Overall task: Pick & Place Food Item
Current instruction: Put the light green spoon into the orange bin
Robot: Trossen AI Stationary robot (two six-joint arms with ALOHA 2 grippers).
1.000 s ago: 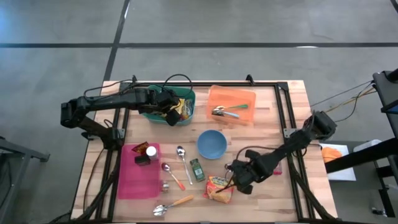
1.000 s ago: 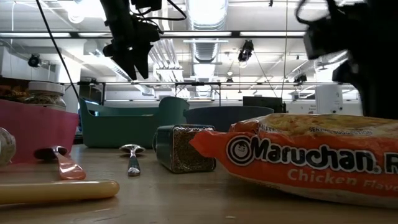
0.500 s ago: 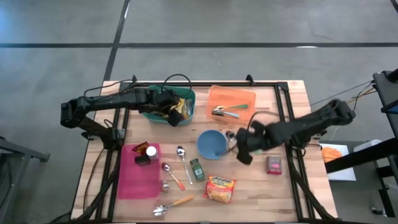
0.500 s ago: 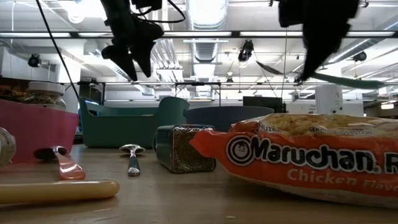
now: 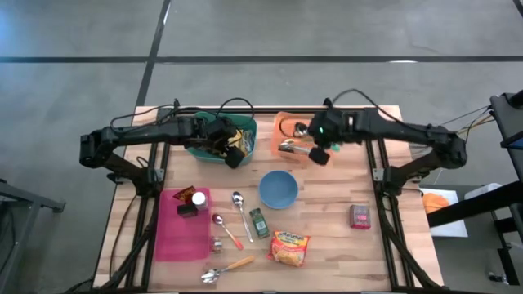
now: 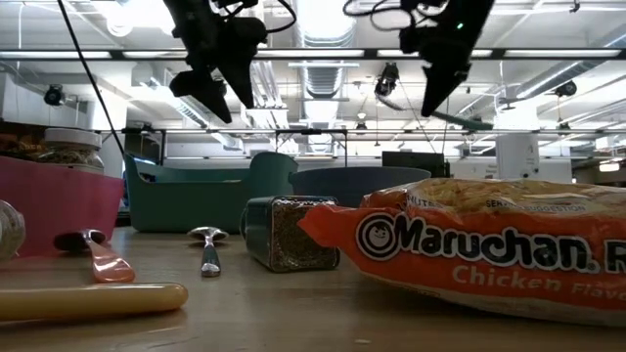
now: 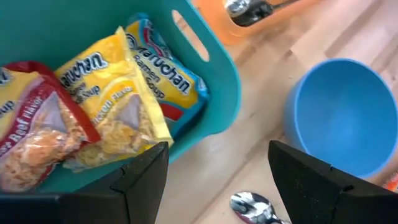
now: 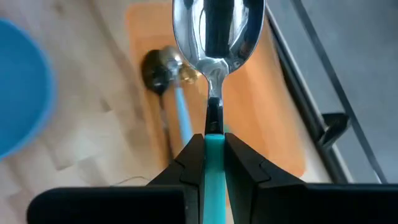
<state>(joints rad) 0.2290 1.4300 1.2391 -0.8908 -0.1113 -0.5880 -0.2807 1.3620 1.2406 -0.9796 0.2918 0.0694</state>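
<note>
The right gripper (image 8: 213, 163) hung above the orange tray (image 5: 323, 125) at the far side of the worktop (image 5: 327, 220), its fingers (image 8: 245, 163) pinched together on the teal handle of a spoon (image 8: 217, 31) whose shiny bowl pointed out ahead of them. Another utensil (image 8: 163, 71) already lay inside that tray. The left gripper (image 5: 229, 151) hovered over the near edge of the teal basket (image 5: 245, 155), with its fingers (image 7: 146, 180) spread wide and nothing between them. In the basket lay several ramen packets; the left wrist view showed a yellow packet (image 7: 115, 109), a red-trimmed packet (image 7: 34, 134) beside it, and a blue-edged packet (image 7: 168, 71) against the basket wall. A blue bowl (image 5: 279, 189) stood near the middle of the worktop, apart from both the basket and the tray. Nearer the front edge lay an orange Maruchan ramen packet (image 5: 288, 247), flat on the wood and touched by neither arm. Just beside it lay a small green shaker (image 5: 259, 222), with a metal spoon (image 5: 240, 211) and a pink-handled spoon (image 5: 226, 229) to its left. A pink tray (image 5: 184, 237) on the left side carried a jar (image 5: 197, 198), and a small red can (image 5: 360, 216) sat alone toward the right side.
</note>
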